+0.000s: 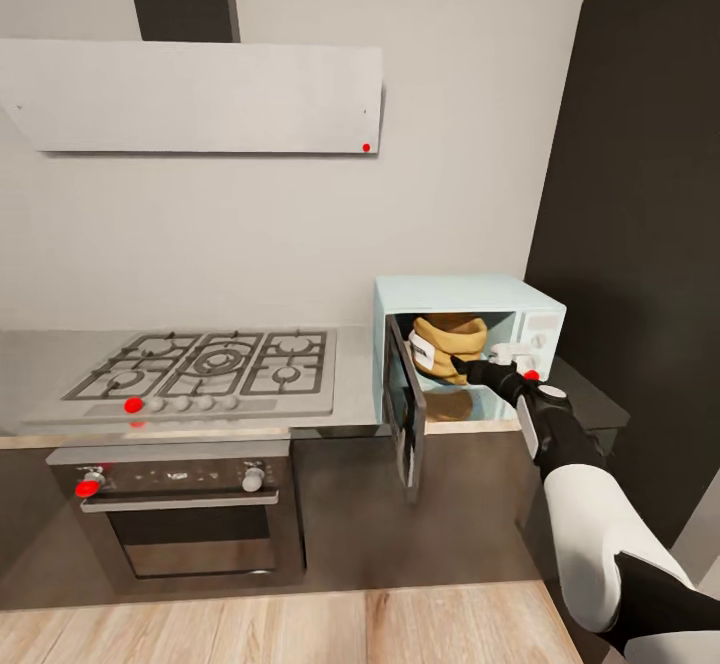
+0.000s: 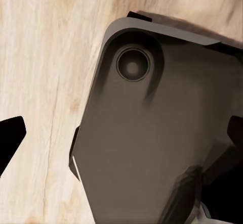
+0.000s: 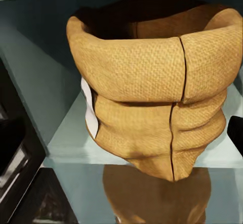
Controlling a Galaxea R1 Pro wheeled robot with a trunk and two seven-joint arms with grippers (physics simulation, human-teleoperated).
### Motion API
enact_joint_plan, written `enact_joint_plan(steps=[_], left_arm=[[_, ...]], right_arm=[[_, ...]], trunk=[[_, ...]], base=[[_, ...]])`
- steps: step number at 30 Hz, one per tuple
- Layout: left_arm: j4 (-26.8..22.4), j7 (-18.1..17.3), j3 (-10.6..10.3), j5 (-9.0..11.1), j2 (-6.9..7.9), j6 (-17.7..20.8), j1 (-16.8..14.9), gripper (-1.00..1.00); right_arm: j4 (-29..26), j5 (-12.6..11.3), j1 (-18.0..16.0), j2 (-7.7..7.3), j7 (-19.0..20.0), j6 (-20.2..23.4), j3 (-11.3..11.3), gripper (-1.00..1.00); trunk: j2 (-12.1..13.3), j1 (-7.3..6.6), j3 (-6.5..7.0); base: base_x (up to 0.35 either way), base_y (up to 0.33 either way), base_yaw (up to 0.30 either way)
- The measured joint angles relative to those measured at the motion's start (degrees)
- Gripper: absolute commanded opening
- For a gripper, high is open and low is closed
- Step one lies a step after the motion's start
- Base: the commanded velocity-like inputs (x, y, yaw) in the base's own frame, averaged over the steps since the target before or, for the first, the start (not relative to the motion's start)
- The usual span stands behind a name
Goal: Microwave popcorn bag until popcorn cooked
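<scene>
The pale mint-blue microwave [image 1: 470, 294] stands on the grey countertop [image 1: 30, 364] with its dark glass door [image 1: 405, 414] swung open. Inside it sits the tan popcorn bag [image 1: 447, 342], a little tilted. Up close the popcorn bag [image 3: 152, 82] rests on the microwave floor [image 3: 71, 138], its white label [image 3: 90, 110] to one side. The mouth is dark, so the popcorn is hidden. My right gripper [image 1: 468, 366] is at the microwave's opening just in front of the bag, open and apart from it; one fingertip [image 3: 235, 133] shows beside the bag. My left gripper [image 2: 126, 125] hangs open over the wooden floor.
A gas hob [image 1: 210, 364] lies in the countertop left of the microwave, above a dark built-in oven [image 1: 180, 514]. An extractor hood [image 1: 200, 94] hangs on the wall. A tall dark panel [image 1: 640, 194] stands right of the microwave. The robot's grey base [image 2: 152, 133] is below my left gripper.
</scene>
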Motion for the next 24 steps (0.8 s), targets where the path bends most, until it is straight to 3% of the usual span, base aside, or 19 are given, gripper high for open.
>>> enact_joint_plan(steps=[24], left_arm=[[0.1,0.0,-0.1,0.0,0.11,0.0,0.0,1.00]], right_arm=[[3.1,0.0,0.0,-0.20,0.0,-0.5,0.0,1.00]], trunk=[[0.0,0.00,0.00]], base=[[0.200,0.000,0.000]])
